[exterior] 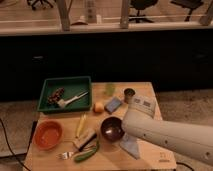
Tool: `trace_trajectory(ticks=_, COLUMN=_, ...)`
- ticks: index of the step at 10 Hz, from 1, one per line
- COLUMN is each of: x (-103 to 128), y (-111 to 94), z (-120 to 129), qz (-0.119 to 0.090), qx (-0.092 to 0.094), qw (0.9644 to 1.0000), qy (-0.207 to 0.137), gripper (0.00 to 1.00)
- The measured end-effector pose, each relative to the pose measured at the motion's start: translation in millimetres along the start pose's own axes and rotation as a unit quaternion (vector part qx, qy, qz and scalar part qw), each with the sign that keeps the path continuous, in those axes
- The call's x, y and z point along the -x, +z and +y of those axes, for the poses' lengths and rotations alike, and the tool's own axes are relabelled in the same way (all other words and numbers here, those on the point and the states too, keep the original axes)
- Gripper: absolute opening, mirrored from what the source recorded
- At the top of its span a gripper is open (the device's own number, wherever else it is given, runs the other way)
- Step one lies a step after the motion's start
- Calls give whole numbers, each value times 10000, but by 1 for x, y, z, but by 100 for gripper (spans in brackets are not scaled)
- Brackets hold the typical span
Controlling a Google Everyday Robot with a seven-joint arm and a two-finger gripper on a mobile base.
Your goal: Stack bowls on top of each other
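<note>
1. The brown bowl sits about dead centre of the desk. The orange bowl is well apart from it at 9 o'clock, near the desk's edge.
2. The tool is at the tip of the big white arm, to the brown bowl's 3 o'clock side. The arm covers it, so I can't tell if it's released or clenched, or even touching the bowl.
3. The brown bowl looks glossy and deep, so my guess is hard, glazed and slippery, with a bit of weight. I'd pinch the rim wall, one side in and one out, probably at 3 o'clock since the arm comes in from there.
4. The orange one looks shallower and matte, likely lighter. Its low, flared rim gives less to bite on.
5. Both seem rigid and could chip, so set them down gently.
6. A yellow stick-like thing and a pale block lie between the bowls, so carry high over those.
</note>
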Motion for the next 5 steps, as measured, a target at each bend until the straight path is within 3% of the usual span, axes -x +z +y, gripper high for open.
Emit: trace_trajectory(ticks=5, x=1, y=-3, z=-9, qz=-7, qx=-117, qw=9999, qy=-30, gripper=79)
